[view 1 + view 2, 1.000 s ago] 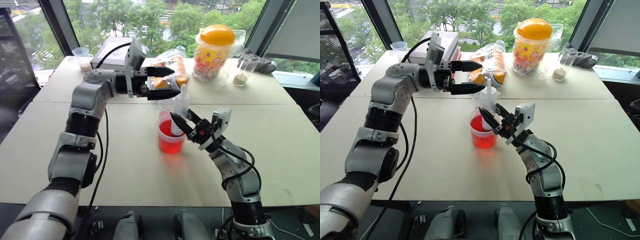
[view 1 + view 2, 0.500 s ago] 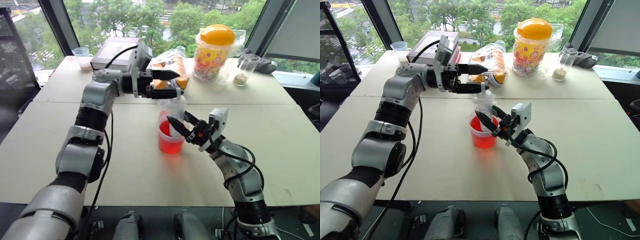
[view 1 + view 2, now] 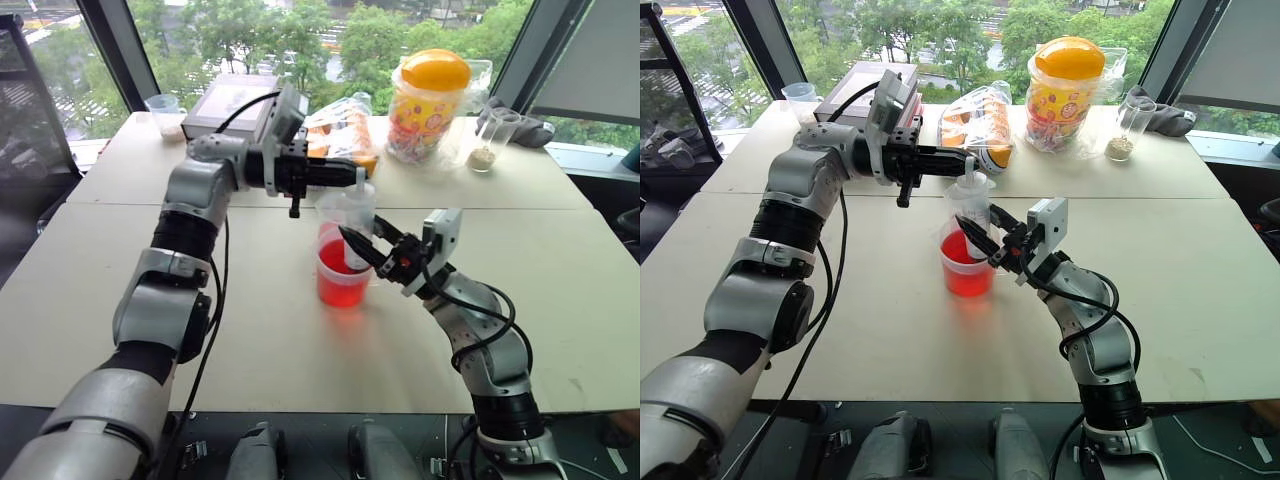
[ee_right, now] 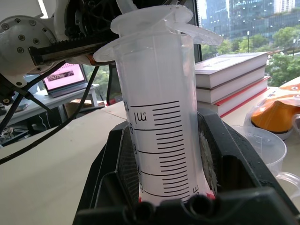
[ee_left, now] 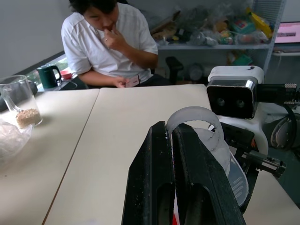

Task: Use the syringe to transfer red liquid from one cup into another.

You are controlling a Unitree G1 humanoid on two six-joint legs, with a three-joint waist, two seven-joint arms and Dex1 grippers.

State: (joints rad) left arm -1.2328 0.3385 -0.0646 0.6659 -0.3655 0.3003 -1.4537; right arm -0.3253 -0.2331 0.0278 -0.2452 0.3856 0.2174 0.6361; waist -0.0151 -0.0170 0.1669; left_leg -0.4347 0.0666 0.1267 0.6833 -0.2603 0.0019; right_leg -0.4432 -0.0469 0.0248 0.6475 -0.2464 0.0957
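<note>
The syringe (image 3: 971, 205) stands nearly upright over the middle of the table (image 3: 1200, 290), its long axis running top to bottom: plunger end up, lower end down inside the wide handled cup (image 3: 966, 268) that holds the red liquid (image 3: 962, 275). The right gripper (image 3: 983, 237) reaches in from the near right and is clamped on the barrel, a black finger on each side of the printed scale marks. The left gripper (image 3: 962, 161) comes in level from the left with its fingers pressed together at the top of the plunger; from its wrist view the plunger's white disc sits just past the closed fingers (image 5: 161, 187). Whether it truly pinches the plunger I cannot tell.

The narrower plain cup (image 3: 345, 208) stands just behind the red one, toward the far edge.

Along the far edge sit a stack of books (image 3: 862, 85), a bag of snacks (image 3: 975, 125), a candy jar with an orange lid (image 3: 1065, 90) and a tall glass with beige grains (image 3: 1125, 130); a small cup (image 3: 800, 98) stands at the far left corner. The near half of the table and both its side edges lie bare. A person (image 5: 110, 42) sits beyond the table's right end.
</note>
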